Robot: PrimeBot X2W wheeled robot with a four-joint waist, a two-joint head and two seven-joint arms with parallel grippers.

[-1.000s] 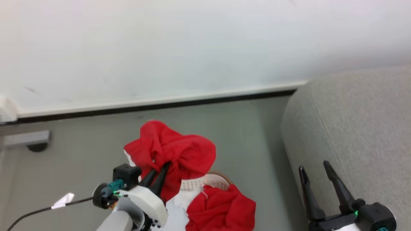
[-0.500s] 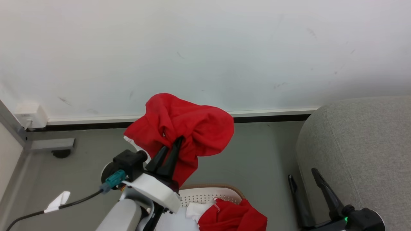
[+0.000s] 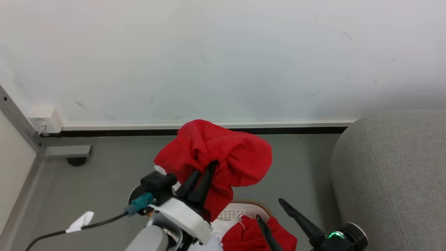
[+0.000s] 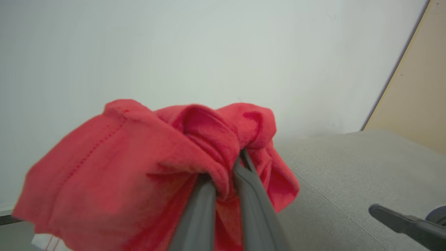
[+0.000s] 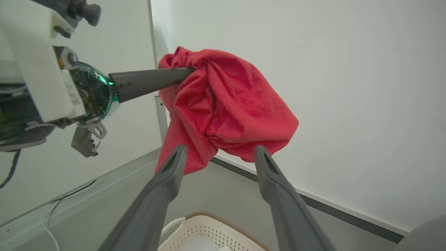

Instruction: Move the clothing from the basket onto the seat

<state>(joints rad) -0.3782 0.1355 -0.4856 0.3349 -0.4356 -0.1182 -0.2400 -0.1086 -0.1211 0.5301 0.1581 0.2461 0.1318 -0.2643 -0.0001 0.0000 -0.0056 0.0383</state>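
Item: red garment [image 3: 226, 157], soft, crumpled into deep folds, a white edge at its lower left. It hangs over the grey floor [image 3: 104, 181], clear of the basket [image 3: 260, 206] and well short of the seat [image 3: 393, 174]. Left end effector [image 3: 212, 164]: clamped on a gathered fold of it. Right end effector [image 3: 269, 209]: fingers wide apart, empty, above the basket. Second red garment [image 3: 251, 237]: in the basket. Progress, judged: one garment lifted, none yet on the part of the seat in view; carry, release and further pickups left.
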